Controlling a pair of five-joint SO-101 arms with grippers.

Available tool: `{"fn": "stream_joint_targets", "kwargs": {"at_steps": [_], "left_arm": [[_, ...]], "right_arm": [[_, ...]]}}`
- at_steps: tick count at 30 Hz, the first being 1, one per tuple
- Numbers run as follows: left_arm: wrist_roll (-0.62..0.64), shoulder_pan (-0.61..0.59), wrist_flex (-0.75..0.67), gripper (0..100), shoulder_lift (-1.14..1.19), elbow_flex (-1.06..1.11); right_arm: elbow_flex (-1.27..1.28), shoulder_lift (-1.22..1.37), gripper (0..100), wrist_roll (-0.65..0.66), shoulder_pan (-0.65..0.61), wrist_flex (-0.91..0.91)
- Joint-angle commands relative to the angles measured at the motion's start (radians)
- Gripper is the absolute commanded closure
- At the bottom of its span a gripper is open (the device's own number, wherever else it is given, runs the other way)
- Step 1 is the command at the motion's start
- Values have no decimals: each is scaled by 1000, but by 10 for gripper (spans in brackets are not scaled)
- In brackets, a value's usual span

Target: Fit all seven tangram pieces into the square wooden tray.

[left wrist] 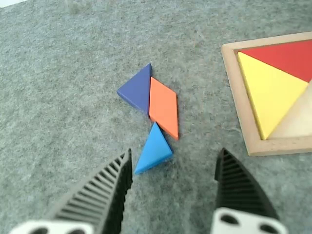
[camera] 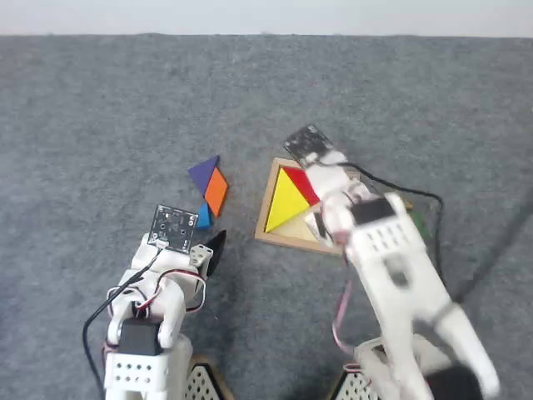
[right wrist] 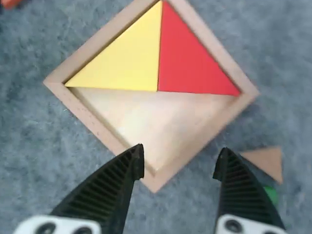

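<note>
The square wooden tray holds a yellow triangle and a red triangle; its other half is bare wood. My right gripper hangs open above the tray's near corner, holding nothing. A tan triangle and a green piece lie outside the tray beside it. On the carpet, a purple triangle, an orange parallelogram and a small blue triangle lie together. My left gripper is open just short of the blue triangle. From above, the tray sits right of this group.
Grey carpet covers the whole table. The right arm's body hides the tray's right half from above. The left arm stands at the front left. Open carpet lies to the left and at the back.
</note>
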Motion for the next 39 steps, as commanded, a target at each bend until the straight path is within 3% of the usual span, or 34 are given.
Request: {"fn": "stream_joint_targets", "kwargs": {"at_steps": [1,8,22,28,34,39], "left_arm": [[-5,-3,9,732,-15,-10],[-5,-3,9,732,-15,-10],[-5,-3,9,732,-15,-10],[-5,-3,9,732,-15,-10],[3,8,18,732,-14,-10],[-2,78,212,730,-20,-10]], "right_arm": [[117,-331,754,-54,84,85],[216,-315,752,-18,384,173],[146,-174,753,2,409,162],[319,-176,755,-69,418,-62],[359,-173,920,-54,472,-105],[391,-176,952,-61,483,-154]]}}
